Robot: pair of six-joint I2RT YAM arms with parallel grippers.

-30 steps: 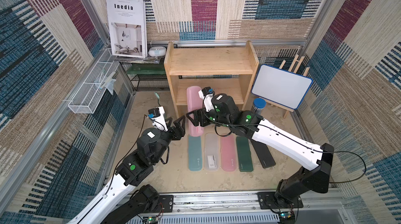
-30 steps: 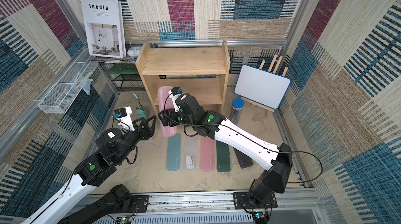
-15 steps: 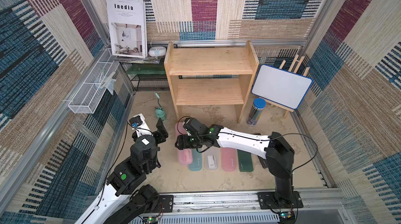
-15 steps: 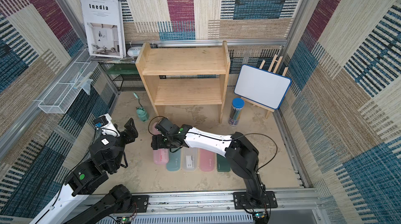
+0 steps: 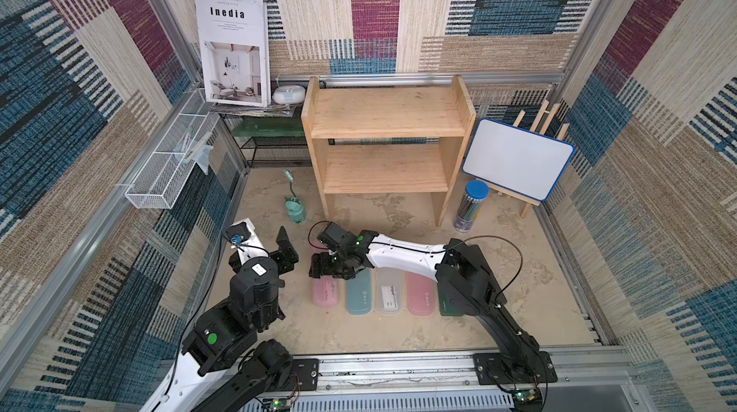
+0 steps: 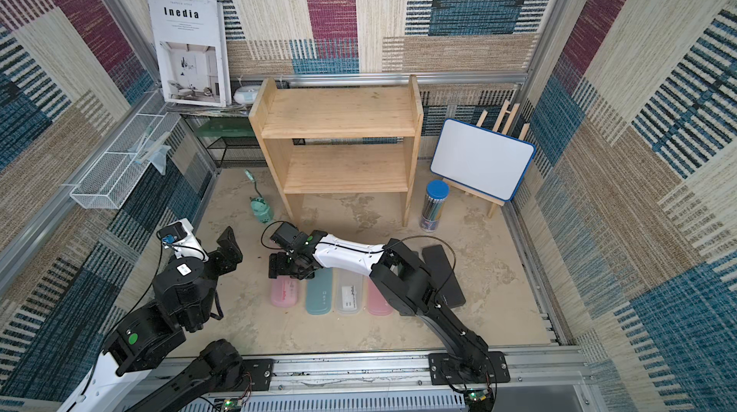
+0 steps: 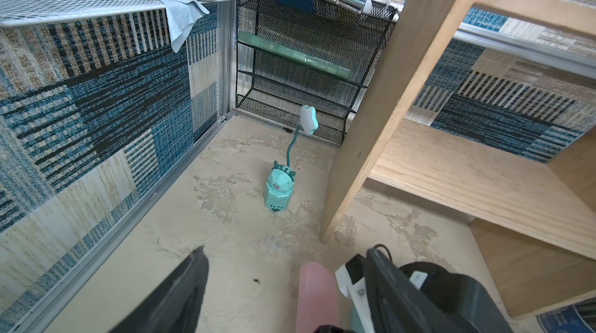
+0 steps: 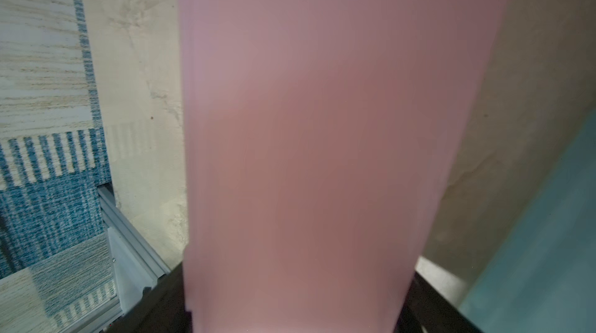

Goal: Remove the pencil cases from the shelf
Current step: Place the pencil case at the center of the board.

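Nearest, the left gripper [image 7: 285,260] was held with jaws wide and empty, while the right gripper [image 5: 327,270] was set over the far end of a pink pencil case [image 5: 326,293] laid on the floor [image 5: 399,334] (whether clamped or freed could not be told). Were it raised before the jaws were clear, the case could be dragged askew into the light blue case [image 5: 358,297] just beside it. Behind, both tiers of the shelf [image 5: 385,168] were seen bare.

shelf [image 5: 385,174] tiers – open to reach | lamp [image 5: 295,212] beside shelf post | floor [image 5: 265,214] by lamp – likely free
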